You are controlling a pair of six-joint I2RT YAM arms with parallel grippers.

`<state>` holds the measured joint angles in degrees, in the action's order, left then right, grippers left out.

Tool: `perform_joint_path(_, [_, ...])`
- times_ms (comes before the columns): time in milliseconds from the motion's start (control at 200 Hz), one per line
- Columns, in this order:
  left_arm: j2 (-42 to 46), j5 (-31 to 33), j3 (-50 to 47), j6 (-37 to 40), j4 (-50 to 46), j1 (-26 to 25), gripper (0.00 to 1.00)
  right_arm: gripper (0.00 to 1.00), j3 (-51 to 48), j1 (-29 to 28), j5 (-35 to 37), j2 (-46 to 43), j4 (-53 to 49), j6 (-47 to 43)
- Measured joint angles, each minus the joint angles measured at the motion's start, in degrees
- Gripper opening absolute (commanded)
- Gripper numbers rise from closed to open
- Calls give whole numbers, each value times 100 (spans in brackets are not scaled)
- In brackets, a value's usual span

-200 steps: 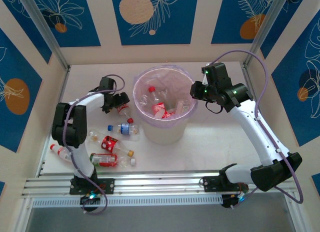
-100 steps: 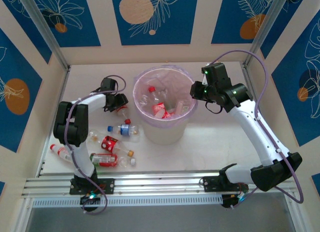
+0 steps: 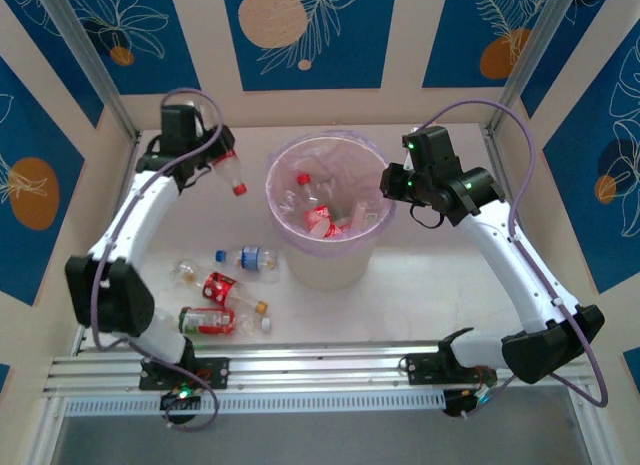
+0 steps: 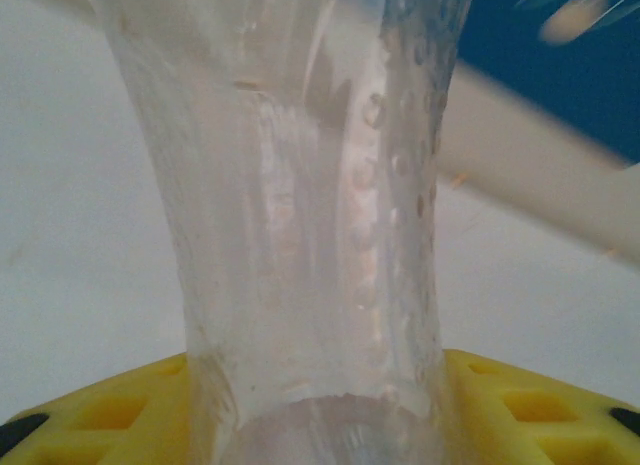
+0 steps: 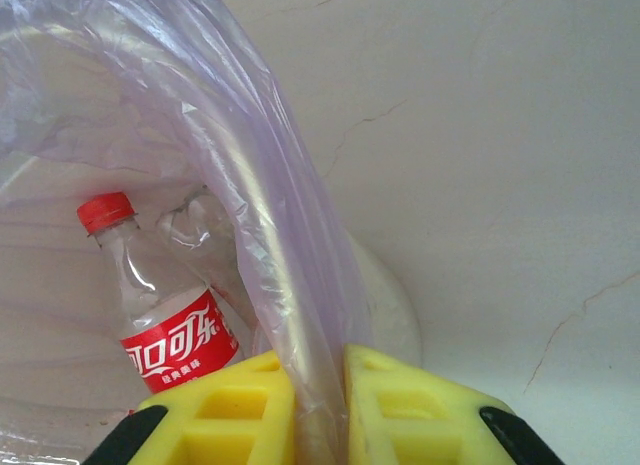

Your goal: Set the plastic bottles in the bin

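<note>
- A white table (image 3: 430, 275) sits boxed in by cream walls (image 3: 400, 105) hung with blue panels (image 3: 310, 35) of white leaf drawings and orange discs. A ribbed metal rail (image 3: 320, 370) crosses the near edge, with both arm bases on it.
- The bin (image 3: 325, 267) stands mid-table with its liner (image 3: 372, 155) folded over the rim. Inside, the binned bottles (image 3: 320, 220) lie jumbled, showing red caps and red labels.
- The right gripper (image 3: 388, 185) sits at the bin's right rim, its yellow pads (image 5: 235, 410) closed on a fold of the liner. One red-capped, red-labelled bottle shows through the opening beside them.
- The left gripper (image 3: 213, 163) is raised off the table towards the far-left corner and clamps a bottle (image 3: 228, 170) by its body. The bottle's red cap points down and towards the bin.
- The loose bottles (image 3: 222, 287) lie on the table left of the bin. A blue-labelled bottle (image 3: 250, 257) is nearest the bin, and two red-labelled ones lie closer to the rail.
- The gripped bottle is clear plastic, pinched to a waist, with lengthwise ribs and rows of small dimples.
- The liner is thin, translucent and pale purple, and it wrinkles where it is pinched. The pads are moulded with square recesses, and fine cracks (image 5: 570, 325) run through the table's matt surface.
</note>
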<state>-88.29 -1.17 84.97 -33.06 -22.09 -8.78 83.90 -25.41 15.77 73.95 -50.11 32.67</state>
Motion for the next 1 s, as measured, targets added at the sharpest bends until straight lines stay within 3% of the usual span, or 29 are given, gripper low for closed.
perform_joint_path(145, [730,249,573,208,2,-463,39,18,0,-11,37,0,-2,0])
perform_joint_path(265, [1040,387,920,533,79,-1392,22,18,0,-9,39,0,-2,2])
perform_joint_path(500, [949,232,949,1123,411,-2806,0,18,0,-9,37,0,-2,0])
perform_joint_path(735, [474,162,654,1425,448,-3453,0,18,9,-9,37,0,-11,0])
perform_joint_path(1000, [385,162,-63,1462,411,-3620,0,18,9,-9,37,2,-11,-2])
